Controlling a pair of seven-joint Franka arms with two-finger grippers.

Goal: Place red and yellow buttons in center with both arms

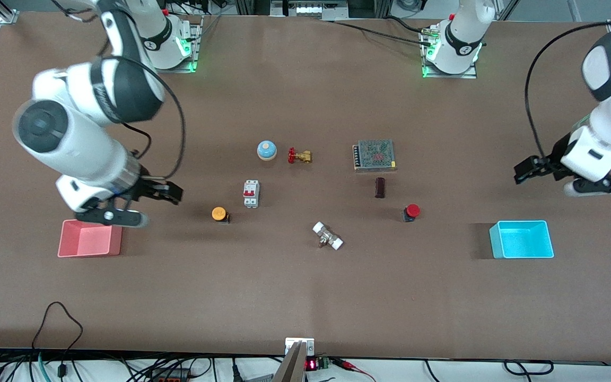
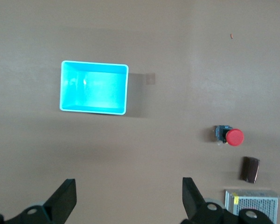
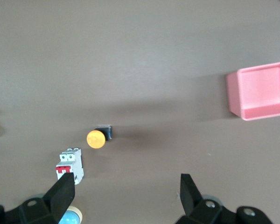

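White arms (image 1: 80, 143), black cables, claws.

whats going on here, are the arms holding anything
Nothing is held yet. The right gripper hangs open over the table beside the pink square bin; the left gripper hangs open above the cyan square bin. The orange-yellow push button and red push button sit untouched on the brown tabletop.

Even overhead light, soft shadows, slight blur.
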